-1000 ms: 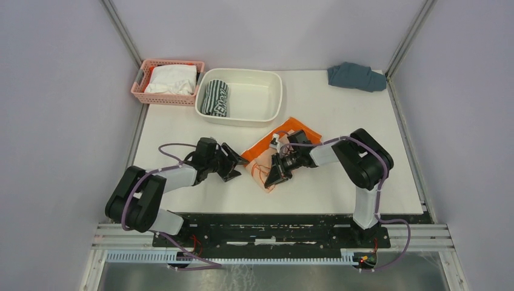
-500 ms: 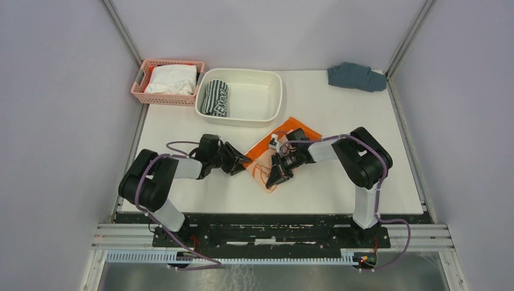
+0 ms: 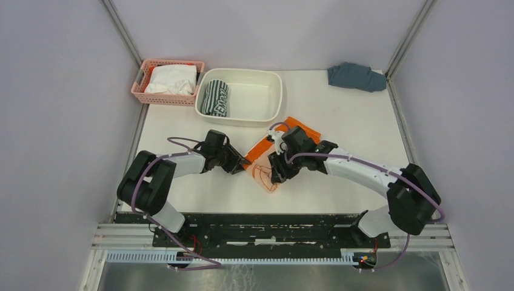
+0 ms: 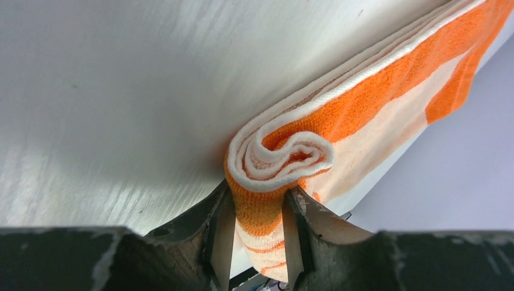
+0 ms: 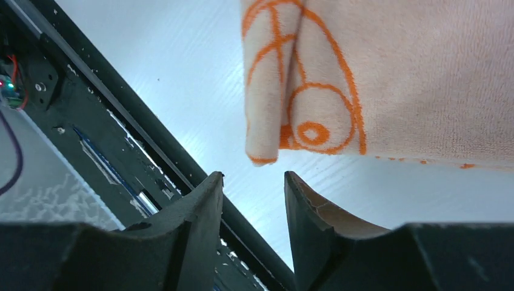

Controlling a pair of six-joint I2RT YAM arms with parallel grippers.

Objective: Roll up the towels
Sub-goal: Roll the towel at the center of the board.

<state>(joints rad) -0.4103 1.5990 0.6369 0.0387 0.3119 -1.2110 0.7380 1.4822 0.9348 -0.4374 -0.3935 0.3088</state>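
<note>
The orange towel lies mid-table with its peach side up and its left end curled into a small roll. My left gripper is shut on that rolled end; the towel fills the gap between the fingers. My right gripper is open and empty just off the towel's near corner, which lies ahead of the jaws. The green-and-white striped towel sits rolled at the left end of the white tub.
A pink basket holding a white cloth stands at the back left, beside the tub. A blue-grey cloth lies at the back right corner. The black base rail runs close along the near table edge.
My left gripper has closed on the towel's left end. My right arm's elbow has swung out to the right and down, while its gripper rose off the towel's near corner.
</note>
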